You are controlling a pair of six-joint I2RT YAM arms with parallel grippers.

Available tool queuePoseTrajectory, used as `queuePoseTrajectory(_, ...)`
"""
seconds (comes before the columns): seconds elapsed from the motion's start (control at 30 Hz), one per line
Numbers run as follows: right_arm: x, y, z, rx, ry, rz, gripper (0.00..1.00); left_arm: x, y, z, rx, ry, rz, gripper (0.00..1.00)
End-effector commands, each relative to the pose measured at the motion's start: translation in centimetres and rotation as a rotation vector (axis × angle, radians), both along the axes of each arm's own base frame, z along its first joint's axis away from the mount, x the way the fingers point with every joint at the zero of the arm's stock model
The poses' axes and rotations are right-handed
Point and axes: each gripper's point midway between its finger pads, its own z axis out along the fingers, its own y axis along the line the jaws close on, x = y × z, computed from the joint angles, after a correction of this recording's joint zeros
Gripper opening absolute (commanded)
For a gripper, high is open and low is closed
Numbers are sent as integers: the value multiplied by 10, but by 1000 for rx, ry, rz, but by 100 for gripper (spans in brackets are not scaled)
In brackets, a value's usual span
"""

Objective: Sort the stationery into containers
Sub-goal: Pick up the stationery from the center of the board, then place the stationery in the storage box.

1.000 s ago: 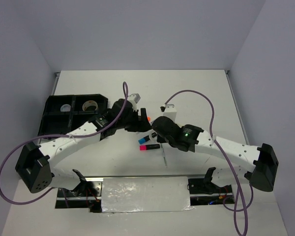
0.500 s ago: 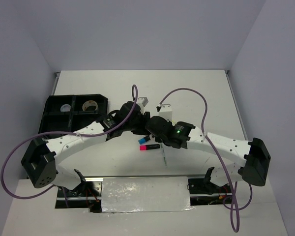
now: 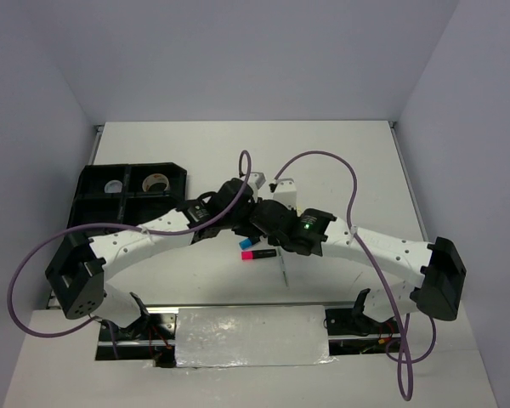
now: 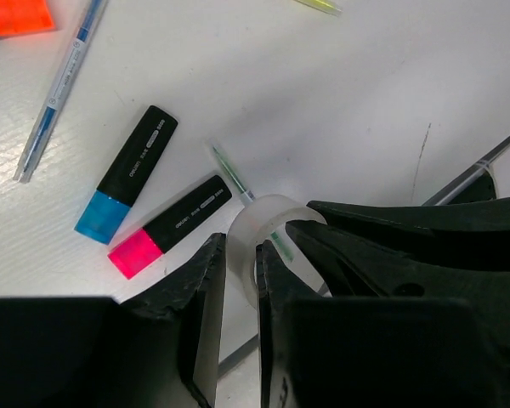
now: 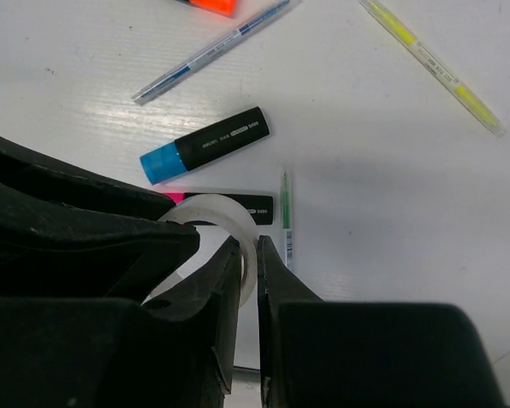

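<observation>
translucent tape roll (image 4: 268, 208) hangs mid-table above the pink highlighter (image 4: 166, 229), its wall pinched by both the left gripper (image 4: 238, 255) and the right gripper (image 5: 248, 251). this looks like a handover. the right should release only once the left's hold is firm, before travel left to the black tray (image 3: 92, 208).

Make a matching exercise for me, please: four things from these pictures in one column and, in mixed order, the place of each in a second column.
Things:
1. clear tape roll
2. black tray
3. pink highlighter
4. yellow pen

Places:
a. lying beside the blue highlighter
b. at the left side of the table
c. pinched by the left gripper
d. lying alone, away from the highlighters

Pairs: 1-c, 2-b, 3-a, 4-d
</observation>
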Motion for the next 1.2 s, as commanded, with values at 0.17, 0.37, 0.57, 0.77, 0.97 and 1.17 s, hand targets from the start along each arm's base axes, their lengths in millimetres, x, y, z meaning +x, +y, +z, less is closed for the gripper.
queuePoseTrajectory(0.17,4,26,37,195,-86,33,83,26,18,8,84,-68,131,0)
queuePoseTrajectory(0.37,1,4,63,258,-151,-21,99,80,80,13,135,-68,362,0)
queuePoseTrajectory(0.57,-6,-14,64,262,-171,-20,100,146,201,22,187,-64,722,0)
queuePoseTrajectory(0.77,-10,-15,52,238,-151,11,100,196,326,8,301,23,1027,0)
queuePoseTrajectory(0.97,-10,-17,50,228,-160,32,100,207,378,-21,380,104,1122,10)
queuePoseTrajectory(1.17,-7,-15,44,189,-148,48,100,198,393,-39,367,146,1166,13)
